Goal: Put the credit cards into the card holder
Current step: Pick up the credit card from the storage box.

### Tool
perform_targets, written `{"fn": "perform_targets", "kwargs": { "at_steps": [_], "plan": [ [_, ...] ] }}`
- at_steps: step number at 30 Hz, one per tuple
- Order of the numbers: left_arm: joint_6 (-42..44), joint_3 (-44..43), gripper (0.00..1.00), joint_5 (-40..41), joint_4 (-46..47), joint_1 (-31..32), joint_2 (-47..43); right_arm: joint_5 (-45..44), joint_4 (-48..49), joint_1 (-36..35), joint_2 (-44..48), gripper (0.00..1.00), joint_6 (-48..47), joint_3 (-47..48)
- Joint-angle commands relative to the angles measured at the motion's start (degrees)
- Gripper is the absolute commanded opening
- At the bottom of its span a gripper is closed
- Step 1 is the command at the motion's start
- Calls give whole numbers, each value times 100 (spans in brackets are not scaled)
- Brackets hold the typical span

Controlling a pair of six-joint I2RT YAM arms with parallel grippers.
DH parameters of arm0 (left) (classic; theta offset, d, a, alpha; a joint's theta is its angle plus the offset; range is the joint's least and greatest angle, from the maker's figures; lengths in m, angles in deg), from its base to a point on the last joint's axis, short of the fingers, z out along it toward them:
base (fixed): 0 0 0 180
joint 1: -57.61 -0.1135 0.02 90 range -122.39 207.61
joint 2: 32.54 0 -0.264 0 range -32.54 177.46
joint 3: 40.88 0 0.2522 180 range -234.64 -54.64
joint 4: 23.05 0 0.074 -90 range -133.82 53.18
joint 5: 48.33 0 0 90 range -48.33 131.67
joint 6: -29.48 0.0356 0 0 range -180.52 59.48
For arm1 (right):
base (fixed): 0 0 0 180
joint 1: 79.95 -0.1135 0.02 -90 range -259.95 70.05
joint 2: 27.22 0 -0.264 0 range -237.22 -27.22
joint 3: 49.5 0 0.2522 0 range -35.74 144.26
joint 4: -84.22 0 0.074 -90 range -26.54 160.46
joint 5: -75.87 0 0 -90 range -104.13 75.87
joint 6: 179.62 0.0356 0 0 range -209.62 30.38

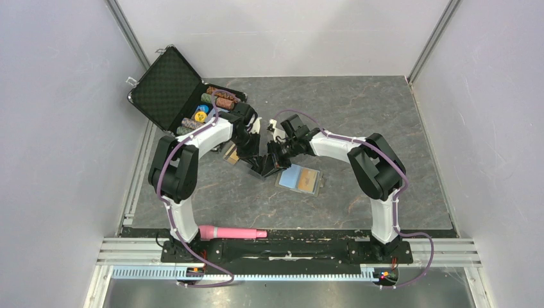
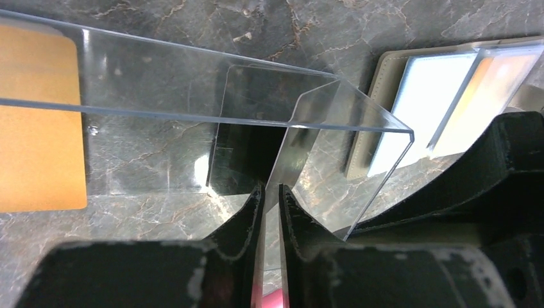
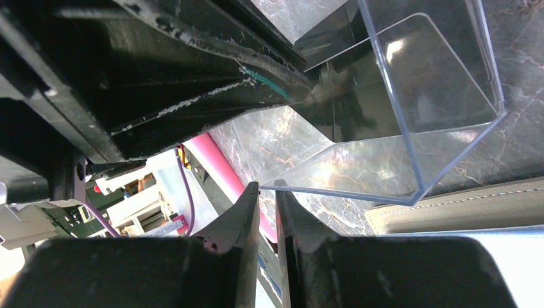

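Left wrist view shows the left hand closed on the edge of a black card, at a clear piece of bent plastic. Right wrist view shows the right hand pinching what looks like a corner of the same piece, fingers almost together. The holder lies open on the bench right of centre, with one orange card showing inside it. A second orange card lies flat on the bench to its left. The black card is held up by the left hand, partly inside the clear piece. Risks, in my judgement: both grips are thin edge pinches, so the plastic may pivot or slip out. Opposed pulls from the two hands could flex or crack it. If dropped, it would land on the bench or knock the loose holder askew. The flat cards will also resist pickup.
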Motion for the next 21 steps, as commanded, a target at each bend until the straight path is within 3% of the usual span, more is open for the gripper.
{"fn": "perform_targets", "kwargs": {
  "at_steps": [1,6,13,21],
  "plan": [
    [-218,87,20,-887,434,124,-180,-359,229,-67,74,15,-164,-35],
    [-136,143,21,-947,419,122,3,-359,234,-72,61,16,-163,-16],
    [-222,233,15,-1383,697,109,-59,-365,225,-67,65,16,-166,-3],
    [-205,195,15,-1227,557,83,-300,-385,216,-67,61,16,-165,63]
  ]
}}
